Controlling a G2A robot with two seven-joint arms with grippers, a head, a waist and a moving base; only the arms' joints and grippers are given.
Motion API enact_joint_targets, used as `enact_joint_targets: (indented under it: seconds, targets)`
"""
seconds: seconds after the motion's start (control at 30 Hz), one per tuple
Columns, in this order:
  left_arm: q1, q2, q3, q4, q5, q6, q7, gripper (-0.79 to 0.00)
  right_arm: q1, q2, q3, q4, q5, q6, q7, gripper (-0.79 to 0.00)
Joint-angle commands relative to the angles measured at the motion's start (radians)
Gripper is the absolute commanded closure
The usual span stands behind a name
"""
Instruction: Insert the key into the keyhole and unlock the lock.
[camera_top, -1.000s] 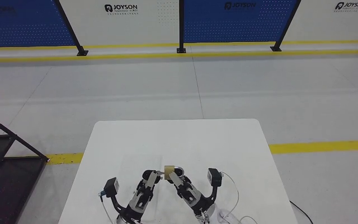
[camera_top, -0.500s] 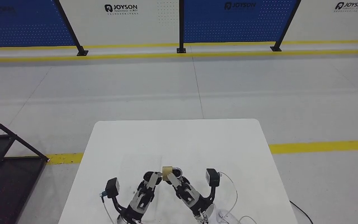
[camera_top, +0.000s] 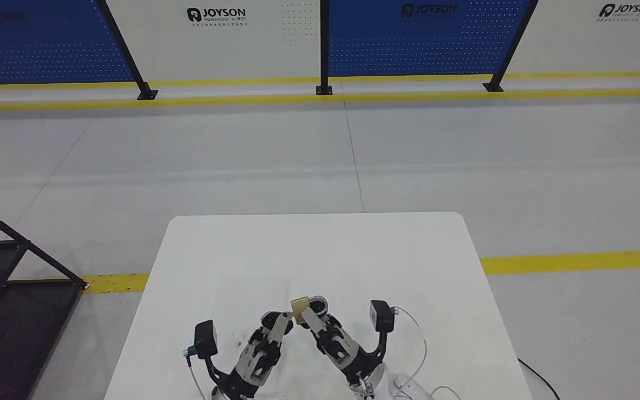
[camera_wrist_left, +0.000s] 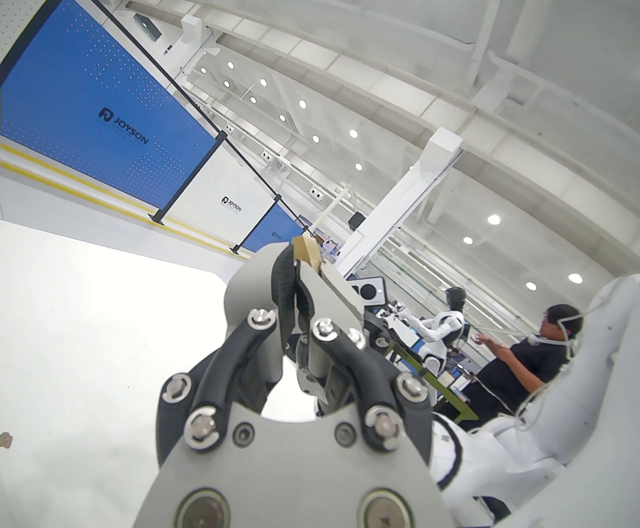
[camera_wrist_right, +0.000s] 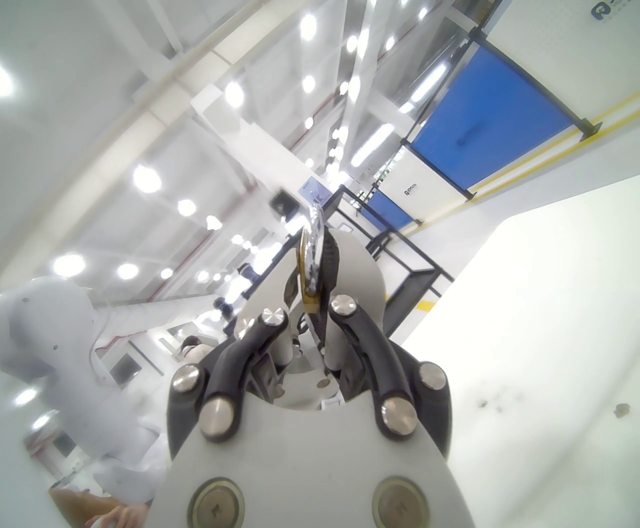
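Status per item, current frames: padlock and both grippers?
padlock: clamped in the right gripper, held aloft; cannot tell whether it is locked or unlocked.
right gripper: shut on the padlock.
left gripper: shut, tips close by the padlock's brass body; contact unclear, and cannot tell what it pinches.

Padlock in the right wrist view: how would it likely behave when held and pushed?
The padlock looks like brass with a silvery shackle, so probably rigid and heavy for its size. The polished shackle may be slippery. The right claw seems to pinch only its flat sides, so a push could pivot it.
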Motion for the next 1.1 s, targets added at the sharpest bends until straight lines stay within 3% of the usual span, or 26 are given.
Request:
enact_joint_targets:
  seconds: [0.0,0.73,1.07]
  targets:
    - [-0.001,0.0,-0.002,0.001,0.029,0.008,0.018,0.0,-0.001,0.001,0.002,-0.002,0.005,0.002,0.005,0.0]
    - [-0.032,-0.003,0.028,0.031,0.379,0.185,0.263,0.0,-0.016,0.01,0.022,-0.022,0.044,0.02,0.055,0.0]
    - [-0.056,-0.001,0.045,0.061,0.548,0.315,0.372,0.0,-0.024,0.013,0.029,-0.032,0.047,0.02,0.06,0.0]
